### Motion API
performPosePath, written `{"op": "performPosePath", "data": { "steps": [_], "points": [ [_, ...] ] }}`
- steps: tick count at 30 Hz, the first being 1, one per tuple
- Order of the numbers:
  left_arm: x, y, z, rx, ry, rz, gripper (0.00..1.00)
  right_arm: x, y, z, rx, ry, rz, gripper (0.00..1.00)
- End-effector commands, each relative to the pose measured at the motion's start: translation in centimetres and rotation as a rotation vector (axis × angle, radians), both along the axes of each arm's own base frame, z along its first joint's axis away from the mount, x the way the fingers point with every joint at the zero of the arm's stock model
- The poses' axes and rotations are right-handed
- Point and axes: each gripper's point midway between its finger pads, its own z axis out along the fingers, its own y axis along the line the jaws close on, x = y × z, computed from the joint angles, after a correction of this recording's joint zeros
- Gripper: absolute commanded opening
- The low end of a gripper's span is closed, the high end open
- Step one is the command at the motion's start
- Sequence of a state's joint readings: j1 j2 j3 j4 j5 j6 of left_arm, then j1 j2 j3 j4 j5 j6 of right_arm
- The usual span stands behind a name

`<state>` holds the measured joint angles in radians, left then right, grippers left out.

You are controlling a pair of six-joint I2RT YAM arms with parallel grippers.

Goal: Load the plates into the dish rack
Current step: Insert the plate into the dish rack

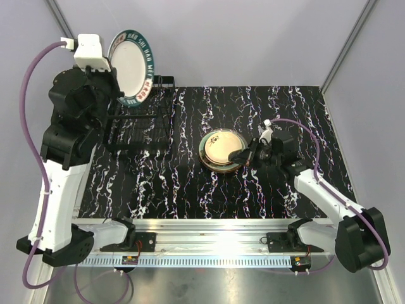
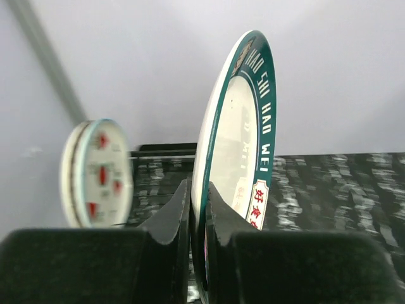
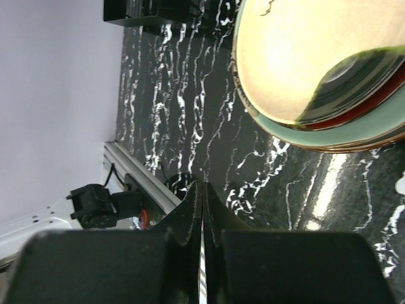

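One black marbled table (image 1: 190, 190) offers bare room across its middle and near strip, while walls stand close behind and left of the one dish rack (image 1: 142, 130) at its far-left corner. One stack of plates (image 1: 220, 151) lies centre-right; how many it holds is unclear. One teal-rimmed plate (image 2: 253, 126) is raised on edge above the rack, its rim pinched by the left fingers (image 2: 171, 221). One red-spotted plate (image 2: 98, 174) stands upright beside it. The right fingers (image 3: 190, 215), pressed together and empty, reach low at the stack's right edge.
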<state>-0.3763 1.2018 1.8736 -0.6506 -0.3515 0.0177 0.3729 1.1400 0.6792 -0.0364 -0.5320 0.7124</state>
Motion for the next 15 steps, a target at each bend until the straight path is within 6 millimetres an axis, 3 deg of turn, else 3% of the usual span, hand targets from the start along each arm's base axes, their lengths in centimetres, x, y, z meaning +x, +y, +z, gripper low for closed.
{"op": "performPosePath", "data": {
  "steps": [1, 4, 7, 15],
  "points": [
    [1.4, 3.6, 0.8, 0.155, -0.03, 0.199, 0.0, 1.6, -0.2, 1.0, -0.049, -0.088, -0.009, 0.0],
    [2.0, 5.1, 0.6, 0.21, -0.037, 0.273, 0.0, 2.0, -0.3, 0.3, -0.078, -0.093, -0.002, 0.01],
    [2.9, 6.6, 0.0, 0.235, -0.028, 0.314, 0.0, 2.4, -0.5, -0.7, -0.119, -0.085, 0.007, 0.1],
    [5.5, 9.5, -1.0, 0.312, -0.012, 0.401, 0.0, 2.9, 0.2, -2.3, -0.12, -0.061, 0.043, 0.13]
  ]
}}
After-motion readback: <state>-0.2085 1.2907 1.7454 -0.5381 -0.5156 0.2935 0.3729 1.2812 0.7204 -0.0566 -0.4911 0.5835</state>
